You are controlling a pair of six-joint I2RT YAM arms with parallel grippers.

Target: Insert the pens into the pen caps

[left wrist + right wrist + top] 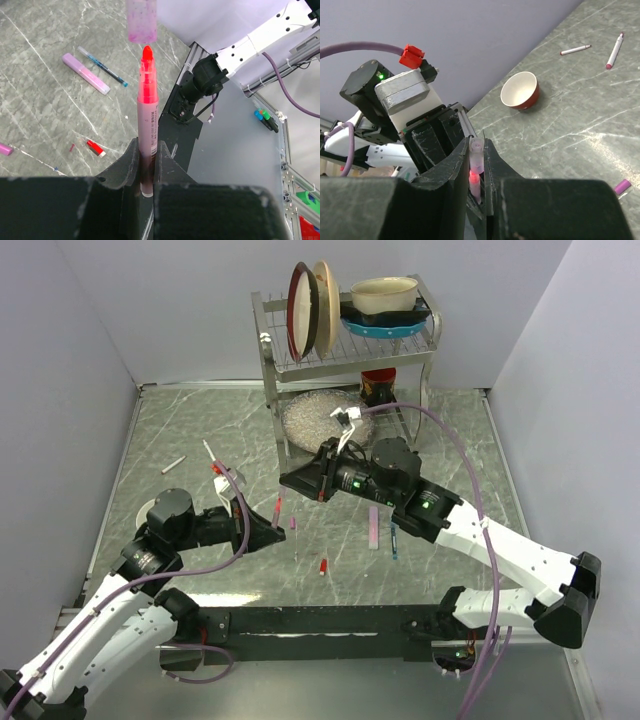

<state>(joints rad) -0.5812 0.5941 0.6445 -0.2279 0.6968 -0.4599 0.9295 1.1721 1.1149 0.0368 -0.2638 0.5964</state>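
My left gripper (146,150) is shut on a reddish-pink pen (148,110) that stands upright with its red tip uppermost. A pale pink pen cap (142,20) hangs just above that tip, with a small gap between them. My right gripper (476,147) is shut on this cap (476,156), and the glowing red pen tip (474,177) shows right under it. From above, the two grippers (270,532) (297,483) meet at the table's middle. On the table lie a wide pale pink pen (373,527), a dark blue pen (394,540), a red cap (323,565) and a magenta cap (293,523).
Two white-barrelled pens (173,465) (208,452) lie at the left. A red bowl with a white inside (520,90) sits near them. A metal dish rack (350,350) with plates and a bowl stands at the back, with a red cup (378,385) under it.
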